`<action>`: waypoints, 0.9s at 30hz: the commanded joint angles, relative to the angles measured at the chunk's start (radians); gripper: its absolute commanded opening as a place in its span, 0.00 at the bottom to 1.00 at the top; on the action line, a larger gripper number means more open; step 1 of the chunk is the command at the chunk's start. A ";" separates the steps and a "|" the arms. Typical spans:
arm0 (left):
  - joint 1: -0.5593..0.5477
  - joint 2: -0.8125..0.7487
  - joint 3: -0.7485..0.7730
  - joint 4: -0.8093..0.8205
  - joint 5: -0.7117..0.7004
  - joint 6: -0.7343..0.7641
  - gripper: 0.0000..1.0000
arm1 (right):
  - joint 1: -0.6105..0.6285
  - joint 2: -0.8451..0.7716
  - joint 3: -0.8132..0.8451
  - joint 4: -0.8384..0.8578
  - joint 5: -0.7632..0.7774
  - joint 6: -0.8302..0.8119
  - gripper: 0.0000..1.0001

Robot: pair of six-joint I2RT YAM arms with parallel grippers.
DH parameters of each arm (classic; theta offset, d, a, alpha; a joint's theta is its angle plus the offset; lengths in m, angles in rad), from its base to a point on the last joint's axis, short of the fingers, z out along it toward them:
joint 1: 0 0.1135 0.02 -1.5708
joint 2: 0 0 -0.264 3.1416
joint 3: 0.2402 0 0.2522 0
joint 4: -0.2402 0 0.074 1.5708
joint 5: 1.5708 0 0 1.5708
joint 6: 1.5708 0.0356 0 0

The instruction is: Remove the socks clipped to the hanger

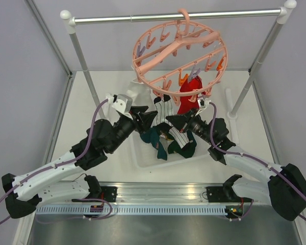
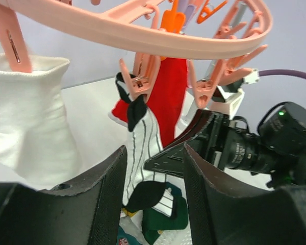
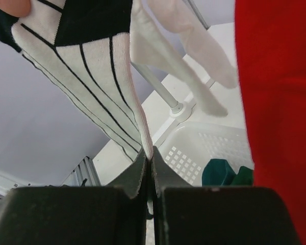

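From above, the pink ring hanger [image 1: 178, 51] is seen hooked on the metal rail [image 1: 117, 19], over a white tray [image 1: 136, 149] on the worktop. A striped sock [image 1: 166, 109] and a red sock [image 1: 187, 94] are clipped to its near side. Dark teal socks [image 1: 155, 140] are lying in the tray. Both arms are stretched forward and bent inward. The left end effector [image 1: 147, 121] and the right end effector [image 1: 174, 121] are brought close to the striped sock, one on each side.

From the left wrist, the left end effector's fingers [image 2: 107, 204] are held about half apart, with nothing between them. The striped sock is seen just past the gap, hung from a pink clip [image 2: 143, 84]. A plain white sock [image 2: 25, 117] is clipped at the left.

From the right wrist, the right end effector is shut tight. The thin edge of the striped sock seems to be pinched at its tips.

For this step to go well, the sock should be pulled straight down and slowly. That way it is slid out of the clip and the hanger is not swung or lifted off the rail. The red sock just beside it should not be caught. The open end effector could be used to steady the ring.
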 commanded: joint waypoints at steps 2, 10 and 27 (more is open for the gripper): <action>-0.002 0.038 0.023 0.027 -0.067 0.004 0.54 | 0.001 -0.046 0.031 -0.015 0.027 -0.034 0.01; -0.004 0.114 0.033 0.157 -0.100 0.009 0.59 | 0.001 -0.061 0.023 -0.005 0.041 -0.020 0.01; -0.004 0.214 0.054 0.376 -0.159 0.041 0.59 | 0.001 -0.067 0.023 -0.005 0.050 -0.017 0.01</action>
